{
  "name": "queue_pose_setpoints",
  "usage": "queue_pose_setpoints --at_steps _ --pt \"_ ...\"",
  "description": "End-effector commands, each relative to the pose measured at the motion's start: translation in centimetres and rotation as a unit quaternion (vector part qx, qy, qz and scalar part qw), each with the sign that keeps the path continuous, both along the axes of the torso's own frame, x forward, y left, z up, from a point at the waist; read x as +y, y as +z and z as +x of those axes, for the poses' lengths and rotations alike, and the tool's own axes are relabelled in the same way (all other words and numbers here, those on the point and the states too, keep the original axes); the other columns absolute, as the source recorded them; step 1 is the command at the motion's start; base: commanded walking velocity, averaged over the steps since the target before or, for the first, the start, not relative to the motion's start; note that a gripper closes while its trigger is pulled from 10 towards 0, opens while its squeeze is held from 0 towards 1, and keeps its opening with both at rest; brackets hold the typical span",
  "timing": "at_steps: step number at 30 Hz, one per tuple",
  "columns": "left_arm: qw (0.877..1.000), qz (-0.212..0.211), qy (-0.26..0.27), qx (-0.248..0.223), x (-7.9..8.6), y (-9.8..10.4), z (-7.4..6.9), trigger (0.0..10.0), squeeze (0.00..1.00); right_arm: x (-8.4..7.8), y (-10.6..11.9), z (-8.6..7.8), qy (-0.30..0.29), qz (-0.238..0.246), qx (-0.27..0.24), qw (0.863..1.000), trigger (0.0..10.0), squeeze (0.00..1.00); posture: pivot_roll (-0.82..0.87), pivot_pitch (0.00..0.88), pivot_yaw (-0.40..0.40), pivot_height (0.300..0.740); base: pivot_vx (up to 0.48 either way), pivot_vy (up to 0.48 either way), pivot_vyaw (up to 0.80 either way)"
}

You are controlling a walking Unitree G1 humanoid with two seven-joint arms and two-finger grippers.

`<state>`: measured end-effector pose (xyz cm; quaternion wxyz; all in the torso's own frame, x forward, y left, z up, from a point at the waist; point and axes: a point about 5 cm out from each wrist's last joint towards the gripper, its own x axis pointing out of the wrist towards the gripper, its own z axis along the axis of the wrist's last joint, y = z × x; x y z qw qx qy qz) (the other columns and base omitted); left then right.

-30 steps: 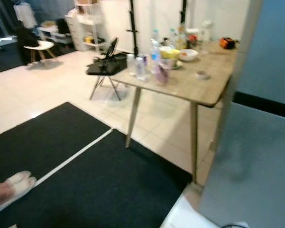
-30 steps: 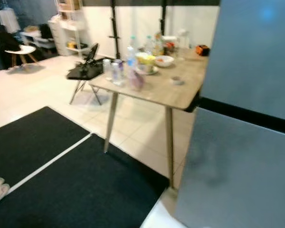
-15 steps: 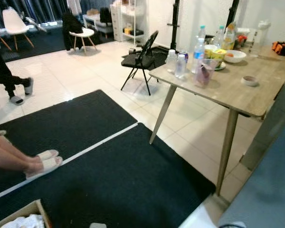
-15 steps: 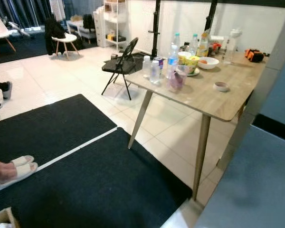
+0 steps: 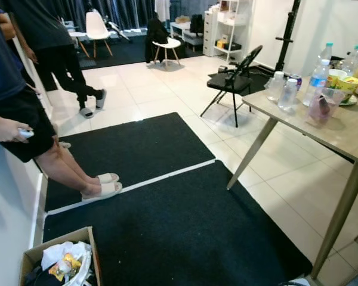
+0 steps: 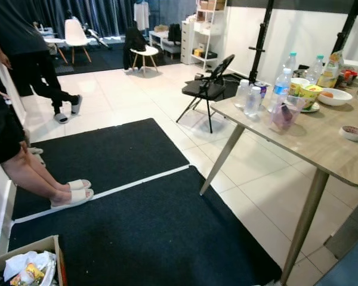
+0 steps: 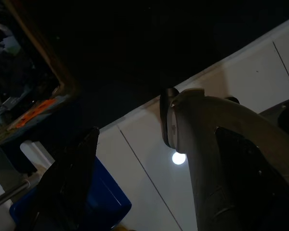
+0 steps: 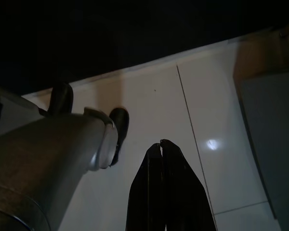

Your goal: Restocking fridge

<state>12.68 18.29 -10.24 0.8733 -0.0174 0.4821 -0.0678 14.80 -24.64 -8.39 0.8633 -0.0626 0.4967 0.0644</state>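
A wooden table (image 6: 322, 149) on the right carries several water bottles (image 6: 282, 80), a can, a clear cup (image 6: 284, 113), a yellow tub (image 6: 310, 95), a white bowl (image 6: 333, 96) and a small dish (image 6: 351, 132). A cardboard box (image 5: 59, 262) with packaged goods sits on the floor at the lower left. A grey-blue fridge corner (image 6: 346, 271) shows at the lower right. My right gripper (image 8: 160, 144) hangs shut and empty above white tiles, beside my silver leg. My left gripper (image 7: 89, 139) hangs idle in the dark over the floor, near a blue bin (image 7: 101, 202).
A person in dark shorts and white slippers (image 5: 101, 189) stands at the left wall. A second person (image 5: 53, 53) stands further back. Black mats (image 5: 167, 226) cover the floor ahead. A black folding chair (image 5: 235, 80) stands by the table's far corner; white chairs sit at the back.
The whole view has swung to the left. The fridge door has slid out to the right edge, and the people and the cardboard box have come into view.
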Motion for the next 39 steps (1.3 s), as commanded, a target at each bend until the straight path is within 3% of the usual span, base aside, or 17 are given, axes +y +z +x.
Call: queue_pose_setpoints --at_steps 1,14,39 --pt "1.000 -0.001 -0.004 0.004 -0.10 -0.06 -0.10 10.0 0.00 -0.01 -0.05 -0.16 0.011 -0.003 0.005 1.000 10.0 0.00 -0.07 0.000 0.000 0.740 0.000 0.000 0.00" --pt "1.000 -0.006 -0.006 0.003 -0.41 -0.06 -0.03 10.0 0.00 0.00 -0.01 -0.11 0.008 0.005 0.002 1.000 10.0 0.00 -0.08 0.000 -0.003 0.740 0.000 0.000 0.77" --pt "1.000 -0.012 0.014 0.010 -0.32 -0.08 0.09 10.0 0.00 -0.21 -0.05 -0.19 0.003 -0.015 0.004 1.000 10.0 0.00 -0.08 0.009 0.002 0.740 0.000 0.000 0.00"
